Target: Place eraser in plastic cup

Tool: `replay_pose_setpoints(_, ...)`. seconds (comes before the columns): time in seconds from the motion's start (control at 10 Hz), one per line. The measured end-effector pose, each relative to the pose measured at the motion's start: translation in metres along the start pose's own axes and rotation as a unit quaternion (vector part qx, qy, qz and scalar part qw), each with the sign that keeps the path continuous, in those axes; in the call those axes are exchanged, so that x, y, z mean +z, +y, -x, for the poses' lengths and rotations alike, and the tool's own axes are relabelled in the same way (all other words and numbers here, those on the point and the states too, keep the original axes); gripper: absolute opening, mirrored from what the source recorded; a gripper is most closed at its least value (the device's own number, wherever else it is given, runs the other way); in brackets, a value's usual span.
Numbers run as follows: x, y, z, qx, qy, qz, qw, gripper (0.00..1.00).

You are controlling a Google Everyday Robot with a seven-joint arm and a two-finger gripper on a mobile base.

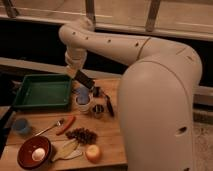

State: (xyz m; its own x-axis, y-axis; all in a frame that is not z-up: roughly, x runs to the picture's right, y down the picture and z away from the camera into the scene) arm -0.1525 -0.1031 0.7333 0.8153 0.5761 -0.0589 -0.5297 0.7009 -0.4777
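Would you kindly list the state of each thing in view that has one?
gripper: shut, in the air above the white cup
eraser: held in the gripper, in the air
plastic cup: upright, without the eraser
white cup: upright, blue thing inside
bowl: upright, holding an egg
green tray: empty

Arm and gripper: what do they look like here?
Off-white arm of thick rounded tubular segments, smooth shell, small dark dots along it, no cables showing. The off-white gripper at its narrow end hangs above the round white cup, beside the green rectangular tray.
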Motion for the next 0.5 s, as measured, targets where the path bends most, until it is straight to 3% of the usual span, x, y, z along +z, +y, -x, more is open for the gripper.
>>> replay_pose_setpoints(0.2, 0.000, 0.016, 0.048, -0.045, -0.042, 0.033, 0.9976, 0.00)
replay_pose_setpoints(0.4, -0.001, 0.045, 0.079, -0.085, -0.084, 0.079, 0.9896, 0.00)
replay_pose_setpoints(0.5, -0.002, 0.057, 0.086, -0.097, -0.094, 0.091, 0.9866, 0.00)
